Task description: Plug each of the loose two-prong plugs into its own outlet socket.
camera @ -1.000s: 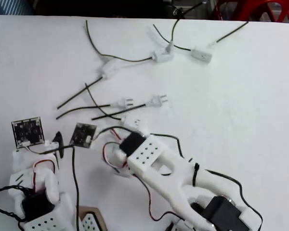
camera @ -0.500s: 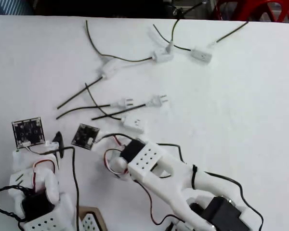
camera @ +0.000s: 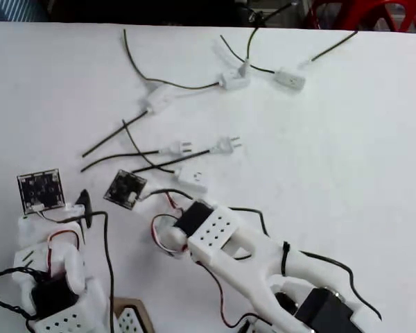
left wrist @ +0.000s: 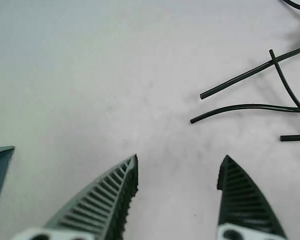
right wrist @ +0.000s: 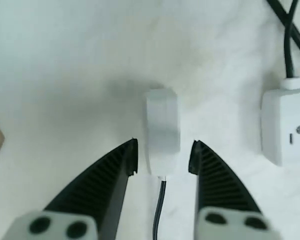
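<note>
**Right hand set astride a small white body, its length in line with the fingers**

Between the fingers of the right hand (right wrist: 164,145), a small white body (right wrist: 161,117) is seen lying on the surface (right wrist: 65,60). It is probably an outlet socket on its narrow side, as no prongs can be made out at its far end. Its long axis runs straight away from the wrist, parallel to the fingers. Its black cord (right wrist: 159,210) trails back toward the camera between them. The hand is spread moderately wide and nothing is gripped. One fingertip stands just off each long side of the body, apart from it. A closing pinch would therefore be taken across the short width, which is judged the right bite.

Just beside the body, outside one finger, another outlet socket (right wrist: 286,125) lies with its slotted face up and its own cord leading away. In the high view the outlet socket (camera: 192,177) is found just ahead of the right arm (camera: 222,236). A loose plug (camera: 182,147) and a second plug (camera: 229,144) lie a little beyond it, with prongs pointing to the same side.

Well apart from all of these, the left hand (left wrist: 177,167) hangs wide open and empty over bare surface, with cut cord ends (left wrist: 200,95) ahead of it. The right arm is judged much the nearer to plug and socket alike.
</note>
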`<move>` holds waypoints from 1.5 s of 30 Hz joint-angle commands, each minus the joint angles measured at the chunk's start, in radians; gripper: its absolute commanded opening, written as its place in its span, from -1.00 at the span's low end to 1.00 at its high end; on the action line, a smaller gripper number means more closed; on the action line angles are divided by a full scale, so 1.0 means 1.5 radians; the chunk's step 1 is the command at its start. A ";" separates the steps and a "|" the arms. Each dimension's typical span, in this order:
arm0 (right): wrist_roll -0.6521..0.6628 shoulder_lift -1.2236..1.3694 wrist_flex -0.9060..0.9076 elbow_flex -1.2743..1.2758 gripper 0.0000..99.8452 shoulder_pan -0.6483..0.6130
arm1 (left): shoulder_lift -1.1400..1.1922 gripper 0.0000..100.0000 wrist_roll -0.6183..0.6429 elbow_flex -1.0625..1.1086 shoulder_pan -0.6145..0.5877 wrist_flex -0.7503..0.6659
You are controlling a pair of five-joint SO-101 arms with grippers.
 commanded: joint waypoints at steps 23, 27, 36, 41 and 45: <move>-0.004 -0.046 -0.083 -0.056 -0.68 0.169 | -0.007 -0.48 0.002 -0.002 0.011 0.001; -0.009 -0.046 -0.085 -0.109 -0.68 0.212 | -0.007 -0.48 0.002 -0.002 0.011 0.001; 0.030 0.126 -0.085 -0.243 -0.68 0.252 | -0.007 -0.48 0.002 -0.002 0.011 0.001; 0.092 0.235 -0.085 -0.324 -0.68 0.239 | -0.007 -0.48 0.002 -0.002 0.011 0.001; 0.121 0.308 -0.085 -0.388 -0.68 0.224 | -0.007 -0.48 0.002 -0.002 0.011 0.001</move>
